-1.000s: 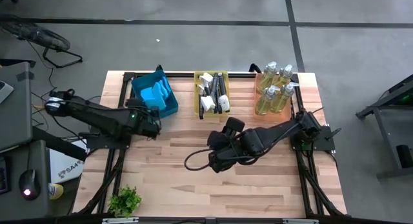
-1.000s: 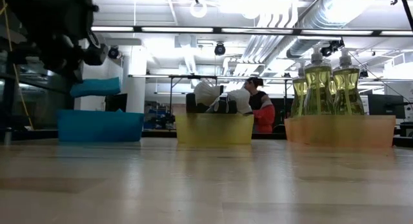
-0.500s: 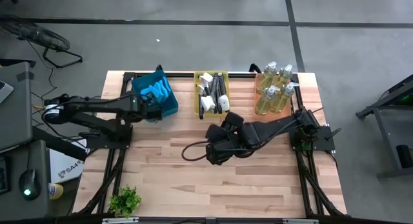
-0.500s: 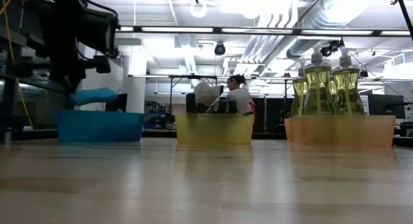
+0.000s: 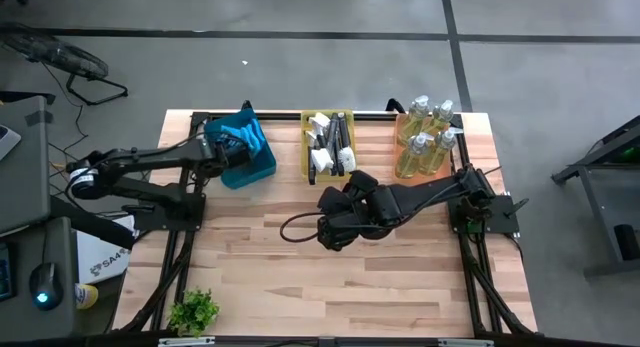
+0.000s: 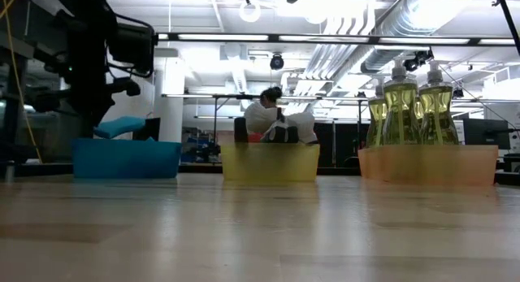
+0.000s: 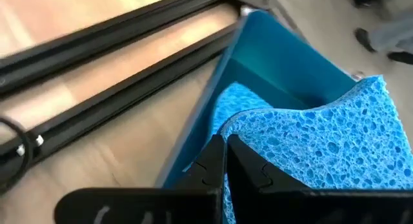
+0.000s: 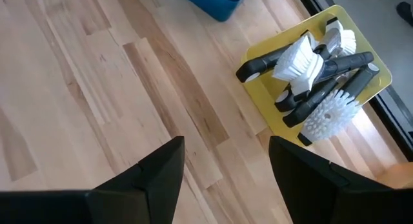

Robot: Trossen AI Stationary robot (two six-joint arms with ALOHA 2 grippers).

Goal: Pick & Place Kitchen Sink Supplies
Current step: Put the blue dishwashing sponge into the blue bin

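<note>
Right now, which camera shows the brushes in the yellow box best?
The right wrist view: the brushes lie close and unblocked, white heads and black handles clear. The high view shows them small; in the low view only tops poke above the yellow box. The left wrist view misses them.

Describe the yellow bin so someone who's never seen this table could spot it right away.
Along the far edge of the wooden table stand three bins. The yellow bin is the middle one, between a blue bin and an orange bin. It alone holds black-handled dish brushes with white heads.
</note>
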